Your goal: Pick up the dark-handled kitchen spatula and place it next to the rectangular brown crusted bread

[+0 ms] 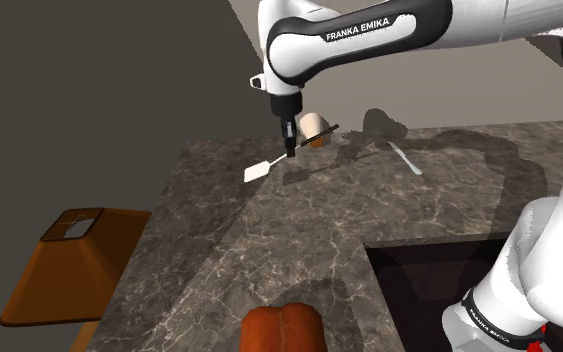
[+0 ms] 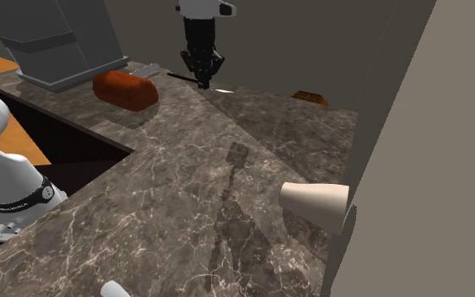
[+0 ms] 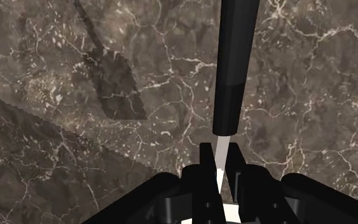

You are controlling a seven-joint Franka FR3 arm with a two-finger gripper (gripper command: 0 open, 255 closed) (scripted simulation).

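Now claw [image 1: 289, 150] gripping spatula [image 1: 257, 172] at pale neck; dark handle juts beyond claw, clear above countertop [image 1: 299, 240]

Our white Franka arm with dark joints [image 1: 369, 35] rises at the shoulder view's lower right and arches over toward that view's left. Its last link turns down, so the wrist points downward. Under the wrist our all-black two-finger gripper [image 1: 289, 148] hangs upright. In the wrist view we see the two fingers [image 3: 206, 159] standing close together. They clasp the thin pale neck of the dark-handled spatula [image 3: 233, 70], whose handle juts out ahead of the fingertips.
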